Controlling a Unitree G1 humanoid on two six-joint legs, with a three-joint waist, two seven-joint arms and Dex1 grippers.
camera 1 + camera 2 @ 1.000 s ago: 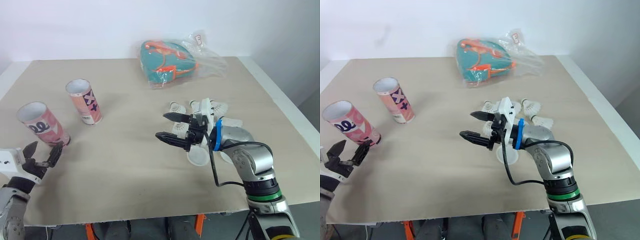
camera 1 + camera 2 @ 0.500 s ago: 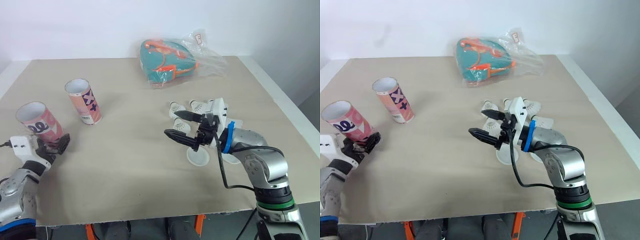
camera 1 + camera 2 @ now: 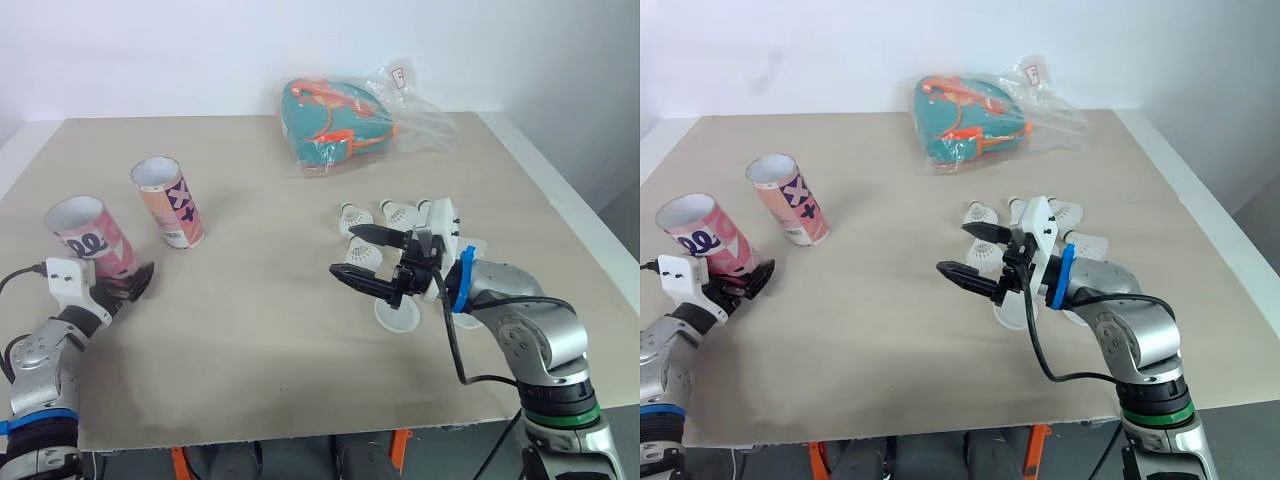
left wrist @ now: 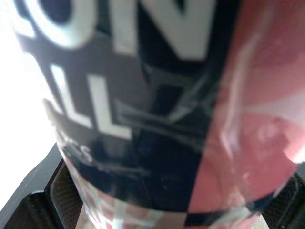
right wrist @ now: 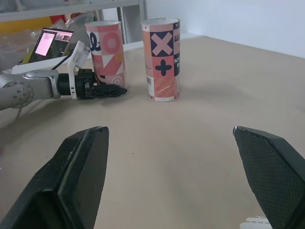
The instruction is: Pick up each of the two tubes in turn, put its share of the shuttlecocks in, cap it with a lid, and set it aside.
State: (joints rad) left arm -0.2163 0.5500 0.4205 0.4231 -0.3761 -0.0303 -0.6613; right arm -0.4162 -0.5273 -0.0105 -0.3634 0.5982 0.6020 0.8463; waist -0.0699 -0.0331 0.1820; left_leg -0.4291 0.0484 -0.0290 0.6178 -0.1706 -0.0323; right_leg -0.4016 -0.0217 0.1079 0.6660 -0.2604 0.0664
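Broad tan surface (image 3: 260, 330). Near its far edge, toward the right, a teal bag (image 3: 335, 125) in clear plastic.

Toward the left edge, two open cardboard tubes: cross-marked tube (image 3: 170, 203) standing upright further in, pink tube (image 3: 88, 238) closer to the near left corner, leaning a little. Both probably light and hollow, stiff along the length but easy to dent at the open rim, with a glossy wrapper likely to slip. Best held around the lower or middle wall with a moderate squeeze, mouth left free for loading.

Clamped on the pink tube's lower end, left hand (image 3: 128, 284), a finger on either side in the left wrist view. Right of centre, right hand (image 3: 348, 250), empty, jaws spread wide, hovering well above the surface.

Beside it a white lid (image 3: 396, 316), shallow and thin, likely better pinched at the rim. Behind, loose white shuttlecocks (image 3: 400, 213), featherweight and crushable; safer taken by the cork than the skirt.
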